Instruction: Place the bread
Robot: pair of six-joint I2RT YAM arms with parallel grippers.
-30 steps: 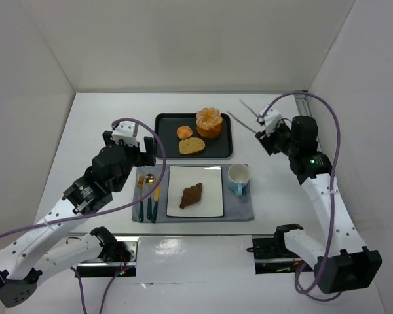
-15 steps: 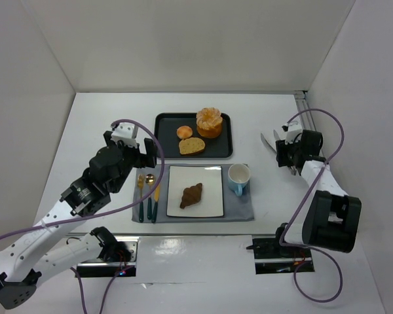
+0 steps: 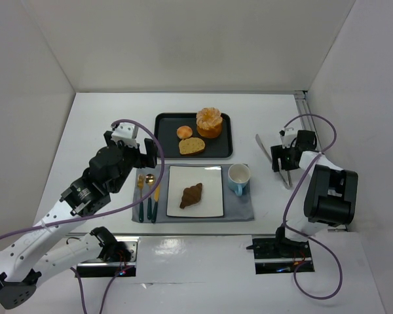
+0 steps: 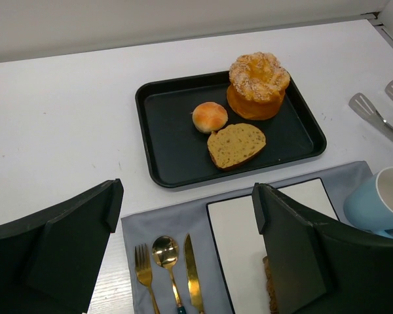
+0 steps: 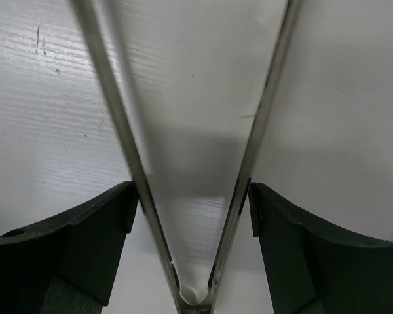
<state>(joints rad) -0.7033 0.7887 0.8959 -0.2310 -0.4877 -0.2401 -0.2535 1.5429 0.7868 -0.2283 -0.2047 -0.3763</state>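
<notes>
Resting near the middle of the white plate, the bread lies on the grey mat, between the cutlery and the blue cup. Left end effector: fingers wide apart, nothing between them, facing the black tray. Right end effector: low at the right of the tabletop, fingers pressed against both arms of the spread metal tongs.

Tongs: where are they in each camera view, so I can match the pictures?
Top external: tongs right of the blue cup, toward the right wall.
Left wrist: only their tips, at the right edge above the cup.
Right wrist: both arms form a V inside the right gripper.
Shared landmark: the blue cup, in top and left wrist views; right wrist shows only table.
</notes>
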